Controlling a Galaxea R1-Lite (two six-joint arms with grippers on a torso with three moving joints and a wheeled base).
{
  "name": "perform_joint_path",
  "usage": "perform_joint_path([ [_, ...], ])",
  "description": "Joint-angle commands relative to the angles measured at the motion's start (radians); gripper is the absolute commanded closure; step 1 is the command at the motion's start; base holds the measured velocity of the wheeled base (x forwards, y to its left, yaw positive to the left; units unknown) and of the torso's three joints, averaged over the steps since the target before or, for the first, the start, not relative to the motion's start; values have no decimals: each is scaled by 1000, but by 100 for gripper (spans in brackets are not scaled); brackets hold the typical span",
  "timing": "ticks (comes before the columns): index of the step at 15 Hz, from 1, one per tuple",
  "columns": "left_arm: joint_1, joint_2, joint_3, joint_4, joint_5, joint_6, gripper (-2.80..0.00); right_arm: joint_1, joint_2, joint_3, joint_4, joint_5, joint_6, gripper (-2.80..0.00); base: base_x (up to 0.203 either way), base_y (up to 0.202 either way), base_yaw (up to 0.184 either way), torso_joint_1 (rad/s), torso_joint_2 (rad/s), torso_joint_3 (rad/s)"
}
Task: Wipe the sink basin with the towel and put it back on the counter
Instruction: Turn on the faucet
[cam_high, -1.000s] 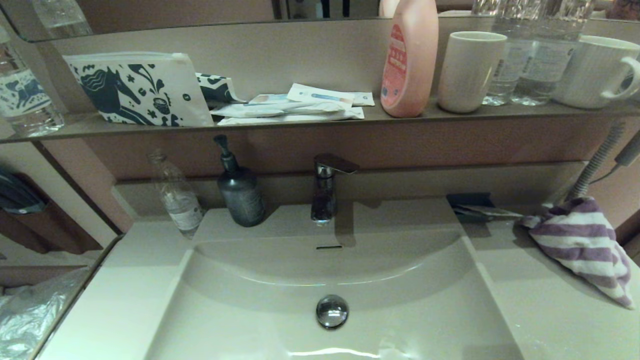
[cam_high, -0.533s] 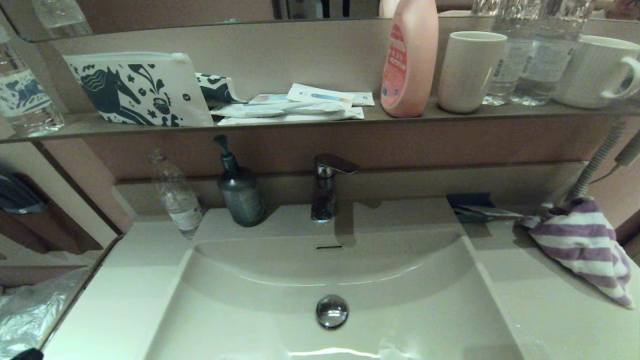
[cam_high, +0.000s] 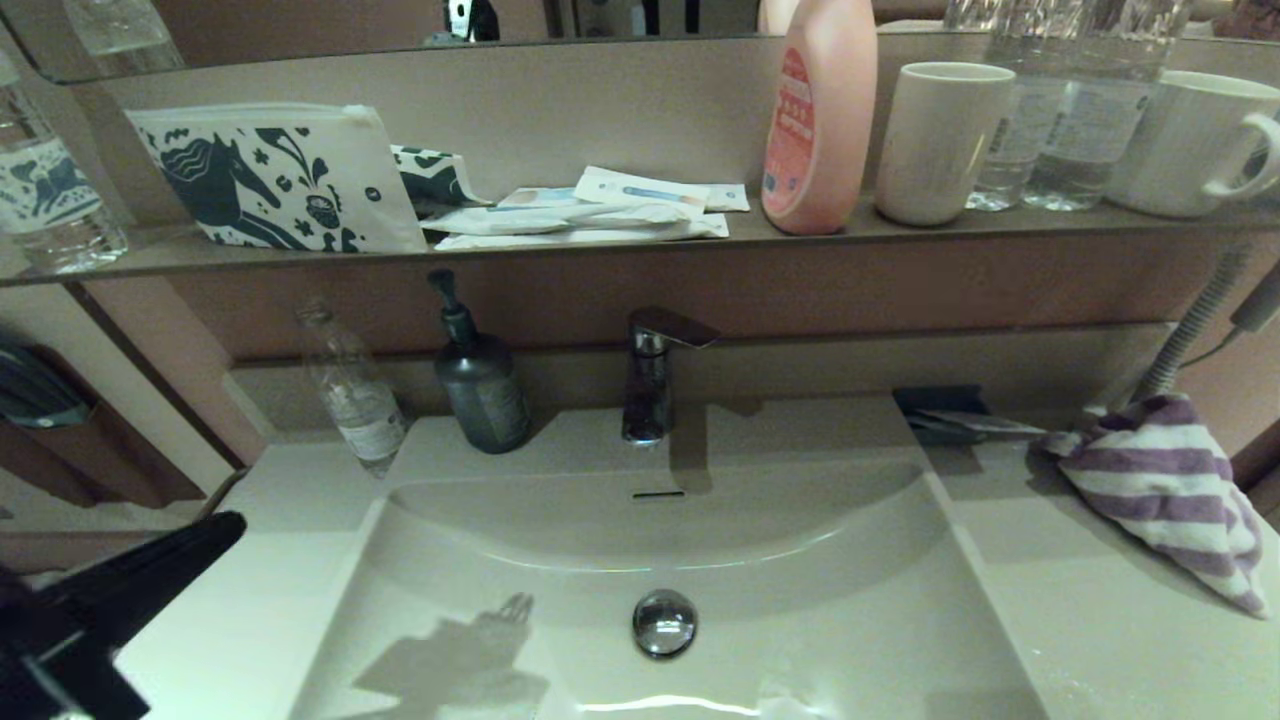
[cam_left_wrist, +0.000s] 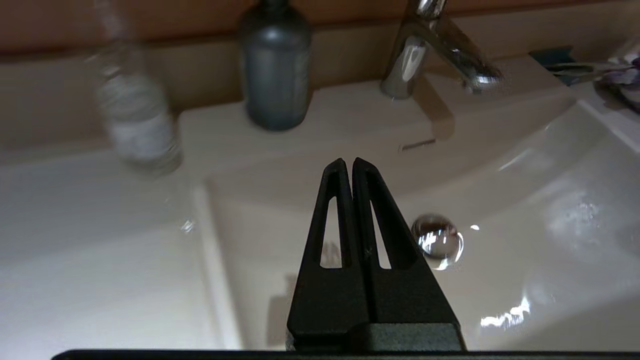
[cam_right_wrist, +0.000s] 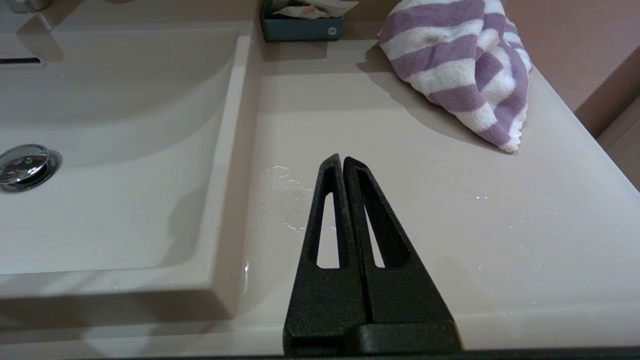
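The purple and white striped towel (cam_high: 1165, 490) lies crumpled at the far right of the off-white counter (cam_high: 1060, 600), also seen in the right wrist view as the towel (cam_right_wrist: 460, 65). The sink basin (cam_high: 560, 560) with its chrome drain plug (cam_high: 663, 622) fills the middle. My left gripper (cam_high: 225, 525) reaches in from the lower left, shut and empty, above the basin's left edge; the left wrist view shows this gripper (cam_left_wrist: 348, 161) pointing over the basin (cam_left_wrist: 525, 200). My right gripper (cam_right_wrist: 342, 158) is shut and empty, low over the counter (cam_right_wrist: 450, 200) in front of the towel, out of the head view.
A chrome faucet (cam_high: 650, 380), a dark pump bottle (cam_high: 480, 385) and a clear bottle (cam_high: 350, 395) stand behind the basin. A small teal box (cam_high: 940, 415) sits beside the towel. The shelf (cam_high: 640, 245) above holds a horse-print pouch (cam_high: 275, 180), a pink bottle (cam_high: 820, 120) and cups.
My left arm has risen into the head view at the lower left and casts a shadow into the basin. The towel has not moved.
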Motion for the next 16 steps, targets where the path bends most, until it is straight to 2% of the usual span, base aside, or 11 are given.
perform_joint_path([
  [1, -78, 254, -4, -179, 19, -4, 0, 0, 0, 0, 0, 0, 0, 0, 0, 0, 0, 0, 0, 0],
  [3, -173, 376, -9, -335, 76, -26, 0, 0, 0, 0, 0, 0, 0, 0, 0, 0, 0, 0, 0, 0],
  [5, -300, 487, -27, -483, 176, -74, 0, 0, 0, 0, 0, 0, 0, 0, 0, 0, 0, 0, 0, 0],
  [7, -419, 565, -51, -567, 275, -115, 0, 0, 0, 0, 0, 0, 0, 0, 0, 0, 0, 0, 0, 0],
  [10, -509, 651, -149, -591, 339, -127, 0, 0, 0, 0, 0, 1, 0, 0, 0, 0, 0, 0, 0, 0],
  [16, -620, 807, -294, -594, 381, -125, 0, 0, 0, 0, 0, 0, 0, 0, 0, 0, 0, 0, 0, 0],
])
